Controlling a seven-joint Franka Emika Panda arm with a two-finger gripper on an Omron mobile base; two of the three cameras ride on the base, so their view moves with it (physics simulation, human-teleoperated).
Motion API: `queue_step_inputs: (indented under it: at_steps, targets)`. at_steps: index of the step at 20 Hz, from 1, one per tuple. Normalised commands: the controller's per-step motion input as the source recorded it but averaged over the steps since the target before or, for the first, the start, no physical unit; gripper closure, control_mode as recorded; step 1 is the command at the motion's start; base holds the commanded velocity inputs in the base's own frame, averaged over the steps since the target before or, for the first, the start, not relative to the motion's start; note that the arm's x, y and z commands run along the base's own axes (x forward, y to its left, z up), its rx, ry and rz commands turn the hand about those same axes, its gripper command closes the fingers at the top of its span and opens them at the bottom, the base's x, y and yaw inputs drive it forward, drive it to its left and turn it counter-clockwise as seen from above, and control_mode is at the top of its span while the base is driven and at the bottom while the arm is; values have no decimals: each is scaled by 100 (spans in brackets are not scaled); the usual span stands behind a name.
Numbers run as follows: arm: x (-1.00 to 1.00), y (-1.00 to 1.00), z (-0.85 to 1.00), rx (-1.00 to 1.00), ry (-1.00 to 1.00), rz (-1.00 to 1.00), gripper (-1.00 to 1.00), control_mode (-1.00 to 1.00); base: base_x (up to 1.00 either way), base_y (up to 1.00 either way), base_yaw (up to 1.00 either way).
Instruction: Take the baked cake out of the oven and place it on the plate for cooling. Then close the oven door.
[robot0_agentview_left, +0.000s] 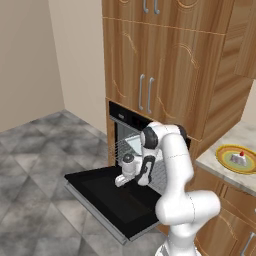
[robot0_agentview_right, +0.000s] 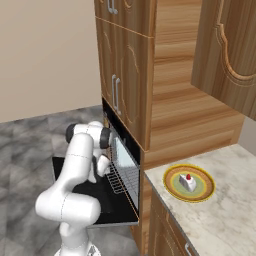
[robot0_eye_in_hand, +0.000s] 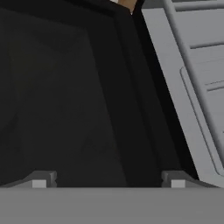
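At centre frame the arm hides much of the oven; its oven door lies dropped open. The jaws stand spread above the door's dark glass. The baked cake sits on the plate, right, on a marbled worktop. Grey tiled floor.

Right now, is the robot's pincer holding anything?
No, nothing. The pincer is open with empty space between its tips, hanging above the black drop-down oven door. The tiny white cake already sits on the yellow-rimmed plate.
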Motion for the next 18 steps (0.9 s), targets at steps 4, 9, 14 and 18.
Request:
queue_step_inputs:
  at_steps: [4,9,14,18]
  targets:
    - [72,-14,-1,0,2,-9,-100,-100,0,0,0]
    - [77,-29,0,0,0,-8,-100,-100,0,0,0]
    - [65,-22,1,0,0,-6,-100,-100,0,0,0]
    - [15,-1,23,0,0,-1,-100,-100,0,0,0]
